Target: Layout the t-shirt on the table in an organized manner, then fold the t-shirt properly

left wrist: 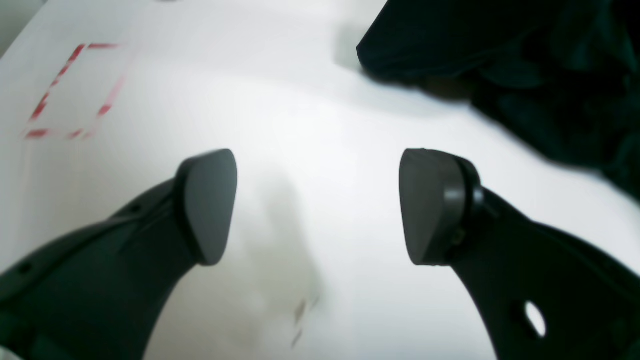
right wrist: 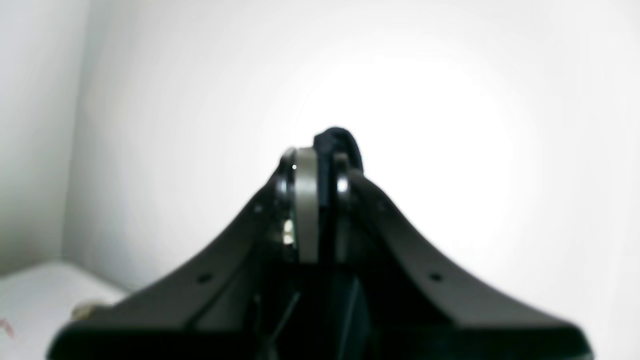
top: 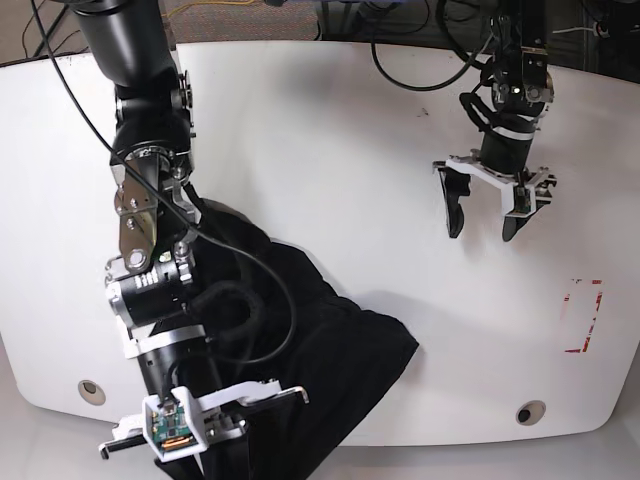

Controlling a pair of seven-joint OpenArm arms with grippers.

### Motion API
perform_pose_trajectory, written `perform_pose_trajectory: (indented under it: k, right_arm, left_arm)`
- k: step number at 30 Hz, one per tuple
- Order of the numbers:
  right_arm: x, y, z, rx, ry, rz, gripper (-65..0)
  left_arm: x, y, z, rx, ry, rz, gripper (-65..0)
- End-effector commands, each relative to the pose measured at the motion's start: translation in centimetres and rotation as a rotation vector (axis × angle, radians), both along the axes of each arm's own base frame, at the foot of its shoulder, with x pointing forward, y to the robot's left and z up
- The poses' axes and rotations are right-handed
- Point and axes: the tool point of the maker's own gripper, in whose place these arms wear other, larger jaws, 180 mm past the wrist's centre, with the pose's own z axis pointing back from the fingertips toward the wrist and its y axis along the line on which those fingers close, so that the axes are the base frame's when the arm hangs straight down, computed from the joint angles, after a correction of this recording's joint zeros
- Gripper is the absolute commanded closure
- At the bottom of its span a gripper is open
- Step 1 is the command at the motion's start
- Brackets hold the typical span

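Black t-shirt bunched at the near left, only one gripper on it

The t-shirt (top: 310,350) is seen crumpled on the white table (top: 330,130), partly hidden behind the right arm and cut off at the near edge. The right gripper (right wrist: 320,165) is pressed together on a pinch of dark cloth, though the wrist view is blurred. The left gripper (top: 487,205) is held spread wide over bare table, well apart from the shirt, near the red-marked rectangle (top: 583,316).

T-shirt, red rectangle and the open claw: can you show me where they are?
t-shirt (top: 330,350), base view, on its spread black cloth.
red rectangle (top: 583,316), base view, on its middle.
left gripper (top: 482,215), base view, between its open fingertips.
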Motion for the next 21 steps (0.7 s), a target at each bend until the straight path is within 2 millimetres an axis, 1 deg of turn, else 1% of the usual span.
perform_pose_trajectory:
  k: [1,6,9,13,14,18,21]
  right_arm:
    - [-1.4,-0.1,4.3,0.020,-0.129,0.009,0.0]
    - [-1.8,1.3,7.0,-0.017,-0.163,0.024,0.0]
    - [-2.1,1.5,8.4,-0.023,-0.193,0.028,0.0]
    - [-2.6,1.7,9.8,-0.027,-0.230,0.033,0.0]
    - [-2.8,2.1,10.2,-0.033,-0.241,0.039,0.0]
    - [-3.6,2.9,11.8,-0.051,-0.285,0.056,0.0]
    - [-4.2,3.1,13.0,-0.057,-0.319,0.059,0.0]
  left_arm:
    - [1.7,-0.7,1.5,-0.008,-0.065,-0.016,-48.1]
    - [3.6,-1.9,1.0,-0.018,-0.063,-0.046,-48.1]
    - [4.7,-3.0,0.6,-0.024,-0.059,-0.073,-48.1]
    - [5.5,-4.2,0.0,-0.027,-0.045,-0.106,-48.1]
    - [5.6,-4.7,-0.2,-0.030,-0.042,-0.116,-48.1]
    - [6.6,-6.0,-0.4,-0.035,-0.039,-0.144,-47.9]
    - [7.4,-6.5,-0.4,-0.047,-0.042,-0.145,-47.9]
